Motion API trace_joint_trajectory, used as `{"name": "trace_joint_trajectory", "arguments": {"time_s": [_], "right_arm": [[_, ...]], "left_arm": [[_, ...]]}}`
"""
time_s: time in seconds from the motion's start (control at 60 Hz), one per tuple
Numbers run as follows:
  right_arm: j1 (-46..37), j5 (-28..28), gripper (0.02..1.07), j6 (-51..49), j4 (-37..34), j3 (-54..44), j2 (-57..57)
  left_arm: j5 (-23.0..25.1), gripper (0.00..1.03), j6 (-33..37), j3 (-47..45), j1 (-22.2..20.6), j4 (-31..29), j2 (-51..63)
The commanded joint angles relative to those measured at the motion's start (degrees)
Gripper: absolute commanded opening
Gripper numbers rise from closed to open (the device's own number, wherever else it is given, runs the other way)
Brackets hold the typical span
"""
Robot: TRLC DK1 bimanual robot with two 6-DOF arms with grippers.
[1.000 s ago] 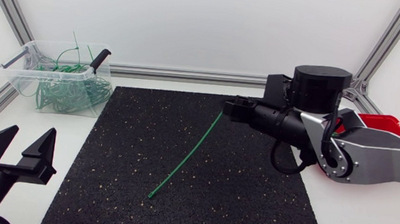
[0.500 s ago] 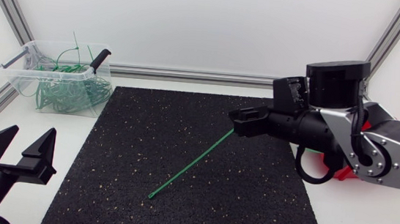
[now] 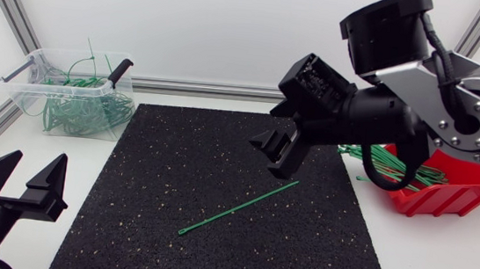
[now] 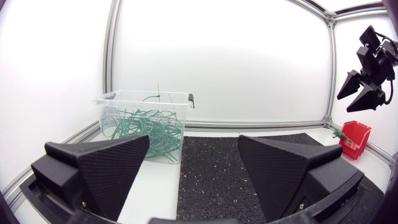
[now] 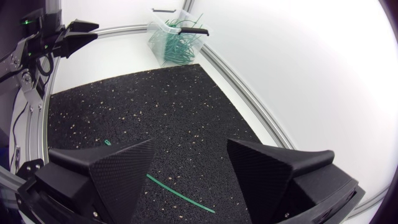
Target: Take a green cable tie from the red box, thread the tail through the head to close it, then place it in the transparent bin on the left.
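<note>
Head view: one straight tie (image 3: 238,208) lies flat mid-mat (image 3: 158,162), untouched and not yet looped. Right end effector (image 3: 275,152) hangs wide open just above its far end, and left end effector (image 3: 23,183) sits wide open near-left, probably so each can grab an end.

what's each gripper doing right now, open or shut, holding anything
Left gripper: jaws open, holding nothing.
Right gripper: jaws open, empty; the green cable tie lies on the mat below it.
</note>
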Motion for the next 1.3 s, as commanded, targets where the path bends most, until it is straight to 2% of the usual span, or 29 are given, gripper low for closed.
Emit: {"name": "trace_joint_trajectory", "arguments": {"time_s": [0.0,0.133,0.283,0.333,0.467,0.733,0.867,0.967,1.05,1.233,1.283], "right_arm": [[1.96,-0.23,0.93,-4.79,-2.39,2.57,2.91],[6.53,0.83,0.93,-12.61,-14.16,9.16,13.01],[8.02,0.91,0.94,-15.43,-17.24,13.82,20.48],[8.37,0.74,1.04,-17.01,-19.79,16.1,23.3],[9.69,-0.76,1.03,-22.55,-27.0,21.2,29.54],[13.82,-0.93,0.96,-27.03,-27.7,22.96,35.87],[14.97,-1.37,0.86,-27.29,-26.38,23.48,38.59],[15.93,-1.99,0.67,-27.29,-24.71,22.96,39.21],[16.81,-2.34,0.58,-27.03,-23.04,22.08,39.21],[18.75,-0.67,0.56,-26.32,-18.38,18.74,39.21],[19.27,-0.4,0.51,-26.24,-17.15,17.59,39.03]], "left_arm": [[-0.23,0.99,-1.02,-2.22,-0.17,-1.31,-0.41],[-0.23,0.99,-1.02,-2.22,-0.17,-1.31,-0.41],[-0.23,0.99,-1.02,-2.31,-0.26,-1.22,-0.41],[-0.23,0.99,-1.02,-2.22,-0.26,-1.22,-0.41],[-0.23,0.99,-1.02,-2.22,-0.17,-1.22,-0.32],[-0.23,0.99,-1.02,-2.31,-0.35,-1.22,-0.32],[-0.23,0.99,-1.02,-2.31,-0.35,-1.22,-0.32],[-0.23,0.99,-1.02,-2.22,-0.35,-1.22,-0.32],[-0.23,0.99,-1.02,-2.31,-0.35,-1.22,-0.32],[-0.23,0.99,-1.02,-2.31,-0.35,-1.22,-0.32],[-0.23,0.99,-1.02,-2.22,-0.35,-1.22,-0.32]]}}
